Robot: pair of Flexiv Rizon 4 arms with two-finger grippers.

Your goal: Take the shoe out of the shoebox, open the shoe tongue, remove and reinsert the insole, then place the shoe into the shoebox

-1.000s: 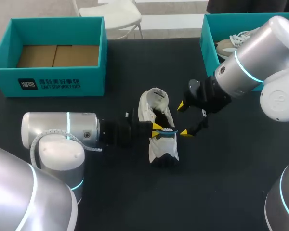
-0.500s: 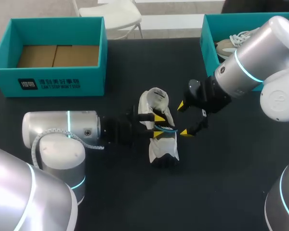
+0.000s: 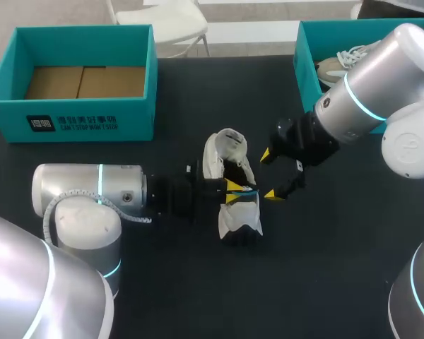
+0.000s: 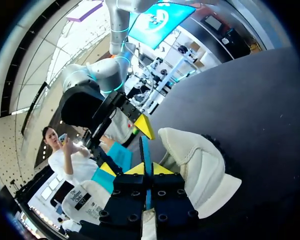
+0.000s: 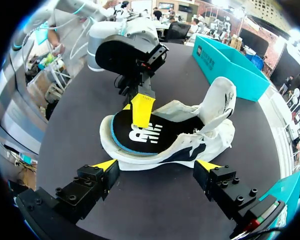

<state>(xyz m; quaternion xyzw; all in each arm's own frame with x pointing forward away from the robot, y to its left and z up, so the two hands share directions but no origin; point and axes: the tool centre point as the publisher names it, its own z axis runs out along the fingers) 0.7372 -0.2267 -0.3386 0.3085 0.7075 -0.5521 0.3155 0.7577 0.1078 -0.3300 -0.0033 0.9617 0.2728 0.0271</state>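
Black bench point(image 3: 325, 268) carries all the things, and the white shoe point(image 3: 239, 217) stands on its sole in the middle of it, outside of any box, so I judge the taking-out step as done. My left fingers point(image 3: 233, 189) are pressed together on the edge of the black insole point(image 5: 140, 137) with the blue rim, at the mouth of the shoe. The insole is partly inside the shoe and partly out. I cannot tell from this alone if it is going out or coming back in. My right fingers point(image 3: 271, 193) are wide apart and hold nothing, just to the right of the shoe. The teal shoebox point(image 3: 71, 116) stands at the far left, showing its brown bottom. A second teal box point(image 3: 307, 63) at the far right holds another shoe point(image 3: 339, 63). What is left, as I judge it, is to finish the insole and to put the shoe into the shoebox.
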